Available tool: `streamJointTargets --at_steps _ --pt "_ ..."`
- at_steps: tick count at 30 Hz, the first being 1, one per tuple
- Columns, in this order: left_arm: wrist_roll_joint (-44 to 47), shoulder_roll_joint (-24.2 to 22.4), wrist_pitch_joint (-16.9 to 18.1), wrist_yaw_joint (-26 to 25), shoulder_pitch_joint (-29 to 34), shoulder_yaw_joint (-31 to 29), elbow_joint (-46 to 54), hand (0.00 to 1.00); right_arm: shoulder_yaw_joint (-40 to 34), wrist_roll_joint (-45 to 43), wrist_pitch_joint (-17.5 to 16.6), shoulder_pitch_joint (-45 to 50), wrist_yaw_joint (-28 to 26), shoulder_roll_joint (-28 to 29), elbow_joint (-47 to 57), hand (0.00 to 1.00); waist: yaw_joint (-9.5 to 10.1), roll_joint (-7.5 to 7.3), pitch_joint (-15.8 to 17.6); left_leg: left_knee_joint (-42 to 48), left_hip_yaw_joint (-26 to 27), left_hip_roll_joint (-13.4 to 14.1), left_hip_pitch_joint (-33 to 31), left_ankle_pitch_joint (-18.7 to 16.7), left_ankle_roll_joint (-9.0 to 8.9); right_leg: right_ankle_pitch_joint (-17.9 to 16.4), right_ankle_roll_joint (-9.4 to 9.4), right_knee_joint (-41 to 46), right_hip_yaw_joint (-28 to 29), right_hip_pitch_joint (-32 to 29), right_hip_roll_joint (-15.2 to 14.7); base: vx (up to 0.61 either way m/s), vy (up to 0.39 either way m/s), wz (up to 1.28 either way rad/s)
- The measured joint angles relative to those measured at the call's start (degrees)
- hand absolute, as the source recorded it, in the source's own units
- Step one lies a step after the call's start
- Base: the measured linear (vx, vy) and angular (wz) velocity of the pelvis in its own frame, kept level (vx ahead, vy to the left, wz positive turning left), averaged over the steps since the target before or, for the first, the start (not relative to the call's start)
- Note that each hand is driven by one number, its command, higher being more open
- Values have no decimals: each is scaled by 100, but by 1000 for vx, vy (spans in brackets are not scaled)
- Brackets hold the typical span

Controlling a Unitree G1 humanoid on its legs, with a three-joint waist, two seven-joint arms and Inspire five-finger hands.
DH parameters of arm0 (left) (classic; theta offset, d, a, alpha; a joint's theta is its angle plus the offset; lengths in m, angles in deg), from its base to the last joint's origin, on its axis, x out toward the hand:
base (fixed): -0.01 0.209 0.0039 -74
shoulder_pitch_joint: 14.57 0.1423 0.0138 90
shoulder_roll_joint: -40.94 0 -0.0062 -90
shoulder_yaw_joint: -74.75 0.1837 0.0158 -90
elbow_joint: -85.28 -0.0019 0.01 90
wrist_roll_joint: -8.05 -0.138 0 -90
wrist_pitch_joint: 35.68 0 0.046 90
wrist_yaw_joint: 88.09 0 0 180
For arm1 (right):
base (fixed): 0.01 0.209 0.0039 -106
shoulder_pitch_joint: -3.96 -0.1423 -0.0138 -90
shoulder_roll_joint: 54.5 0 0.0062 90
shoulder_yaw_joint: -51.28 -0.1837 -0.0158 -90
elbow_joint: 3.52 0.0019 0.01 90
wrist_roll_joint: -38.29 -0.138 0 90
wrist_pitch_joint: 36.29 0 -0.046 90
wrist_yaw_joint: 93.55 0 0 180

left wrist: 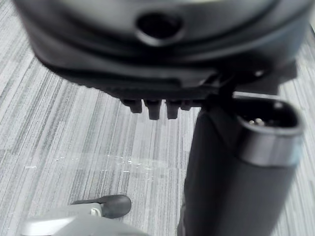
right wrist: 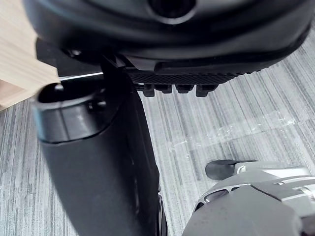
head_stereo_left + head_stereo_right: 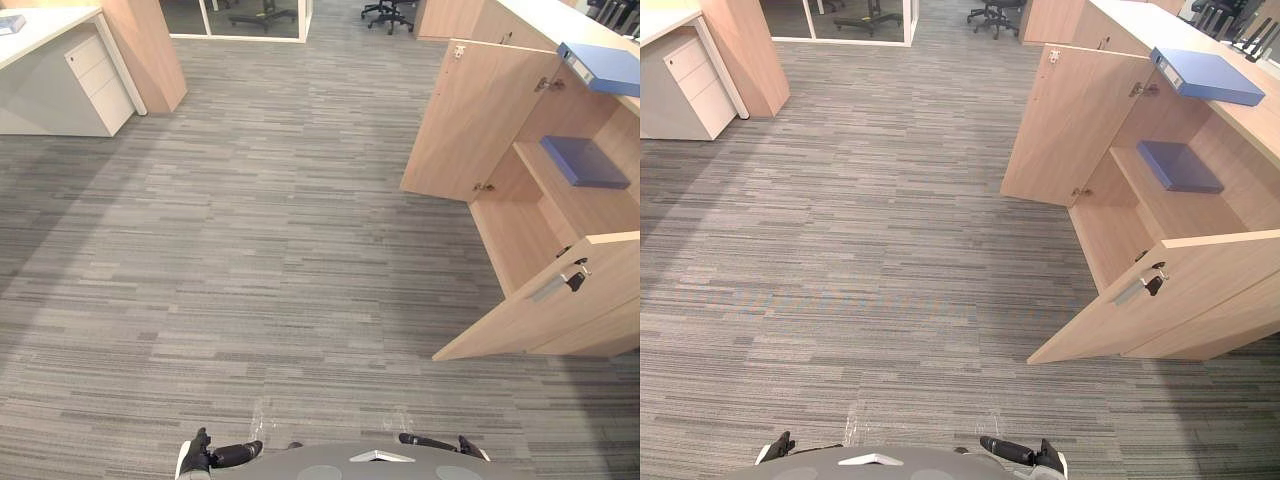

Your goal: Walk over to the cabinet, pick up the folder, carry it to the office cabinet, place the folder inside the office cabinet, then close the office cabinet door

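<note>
As cabinet (image 3: 480,120) stands open, folder (image 3: 603,68) at top edge, broad carpet (image 3: 250,250), left hand (image 3: 200,455), right hand (image 3: 430,441) slack

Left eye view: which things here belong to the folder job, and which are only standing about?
Job:
blue folder on the cabinet top
open office cabinet
its two open doors, to be closed

Standing about:
white drawer unit
office chairs
second blue folder, on the inner shelf, perhaps

left hand (image 3: 222,455), right hand (image 3: 432,441), fingers relaxed, empty
</note>
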Motion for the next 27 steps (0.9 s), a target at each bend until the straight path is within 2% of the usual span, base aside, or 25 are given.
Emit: streamJointTargets --at_steps 21,22,23,25,26,27 --pt "-230 103 -1 -56 -114 163 12 100 106 -11 0 -35 21 7 2 100 -13 -64 47 33 -55 -1 -165 -51 -20 -19 -23 3 -66 -106 0 -5 -1 1" --pt "-225 117 -2 -53 -124 152 49 100 95 -12 0 -42 19 19 2 100 -16 -82 53 264 -67 -5 -335 -193 -34 -50 -24 29 -91 -141 -13 -5 -12 9" --pt "-222 121 3 -56 -133 93 142 100 51 -22 0 -52 9 27 3 100 -7 -98 111 881 -63 7 -657 -493 -52 -92 -72 82 -101 -206 -23 7 -10 7" --pt "-164 46 6 -63 -148 -78 240 100 -48 -54 1 -52 -5 13 5 100 24 -39 250 1772 -4 128 -997 -903 -140 -241 -124 289 -86 -234 17 -10 4 -2" --pt "-15 -22 15 -68 -120 -326 338 100 -137 -95 -1 -69 2 27 29 100 35 -11 363 2619 164 240 -1305 -1118 -318 -357 -160 422 -70 -219 35 -56 20 -4" --pt "118 -97 26 -75 -125 -642 476 100 -196 -172 0 -111 5 39 63 100 33 -5 434 3699 389 382 -1749 -1111 -350 -466 -188 579 -26 -196 26 -43 51 -9"
